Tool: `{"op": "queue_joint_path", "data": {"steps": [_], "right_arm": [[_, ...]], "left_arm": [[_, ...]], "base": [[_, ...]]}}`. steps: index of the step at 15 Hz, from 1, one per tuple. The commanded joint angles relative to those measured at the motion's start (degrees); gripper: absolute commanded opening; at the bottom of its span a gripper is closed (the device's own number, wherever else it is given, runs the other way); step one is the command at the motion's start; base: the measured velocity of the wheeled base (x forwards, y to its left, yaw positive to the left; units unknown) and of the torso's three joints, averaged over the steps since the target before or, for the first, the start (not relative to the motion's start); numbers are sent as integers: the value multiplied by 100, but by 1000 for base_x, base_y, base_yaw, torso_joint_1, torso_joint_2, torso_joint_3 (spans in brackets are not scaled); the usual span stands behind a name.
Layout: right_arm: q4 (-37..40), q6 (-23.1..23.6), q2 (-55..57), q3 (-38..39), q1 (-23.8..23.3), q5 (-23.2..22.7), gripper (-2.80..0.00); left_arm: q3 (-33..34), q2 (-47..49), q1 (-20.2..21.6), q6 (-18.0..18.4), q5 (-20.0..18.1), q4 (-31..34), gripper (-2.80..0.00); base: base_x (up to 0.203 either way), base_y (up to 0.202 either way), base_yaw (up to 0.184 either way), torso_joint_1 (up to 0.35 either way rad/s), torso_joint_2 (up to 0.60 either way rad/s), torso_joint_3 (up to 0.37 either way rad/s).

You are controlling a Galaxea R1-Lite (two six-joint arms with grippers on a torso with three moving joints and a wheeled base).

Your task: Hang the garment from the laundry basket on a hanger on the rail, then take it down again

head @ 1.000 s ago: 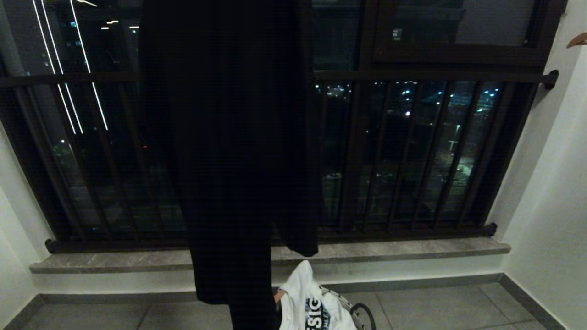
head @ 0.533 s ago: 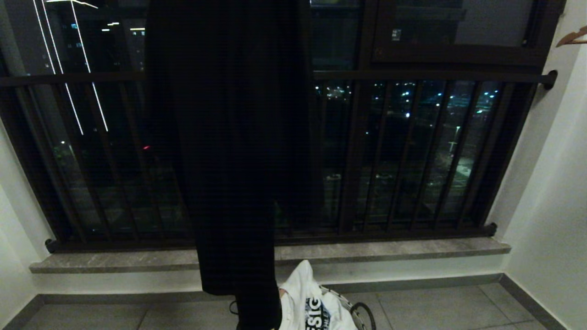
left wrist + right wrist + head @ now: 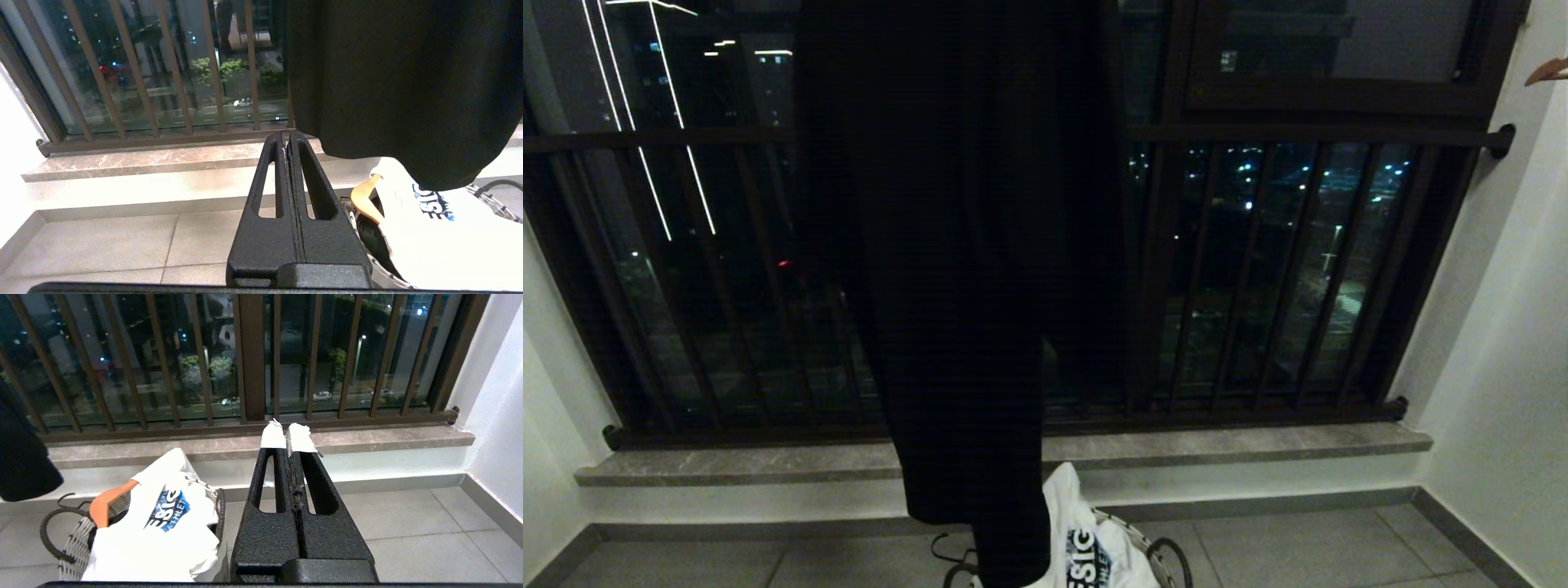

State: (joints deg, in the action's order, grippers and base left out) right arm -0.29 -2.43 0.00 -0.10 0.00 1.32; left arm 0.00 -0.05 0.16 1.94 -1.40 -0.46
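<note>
Wrist views show left pincer (image 3: pixel 289 136) and right pincer (image 3: pixel 288 430) closed, empty.

Tiled floor (image 3: pixel 408 522) below a stone window sill (image 3: pixel 367 441).
Pale grey tiles with a raised skirting along the wall; one item stands directly on them: the laundry basket (image 3: pixel 75 547), pale ribbed rim, black loop handle, a white printed garment (image 3: pixel 163 526) heaped inside.
</note>
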Motion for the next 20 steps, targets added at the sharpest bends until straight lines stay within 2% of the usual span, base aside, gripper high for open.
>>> {"op": "queue_joint_path", "data": {"steps": [1, 20], "right_arm": [[-6, -4, 0, 1, 0, 0, -280], [3, -4, 0, 1, 0, 0, -280]], "left_arm": [[9, -4, 2, 17, 0, 2, -280], [9, -4, 2, 8, -9, 2, -280]], "base": [[0, 0, 0, 0, 0, 0], [0, 0, 0, 0, 0, 0]]}}
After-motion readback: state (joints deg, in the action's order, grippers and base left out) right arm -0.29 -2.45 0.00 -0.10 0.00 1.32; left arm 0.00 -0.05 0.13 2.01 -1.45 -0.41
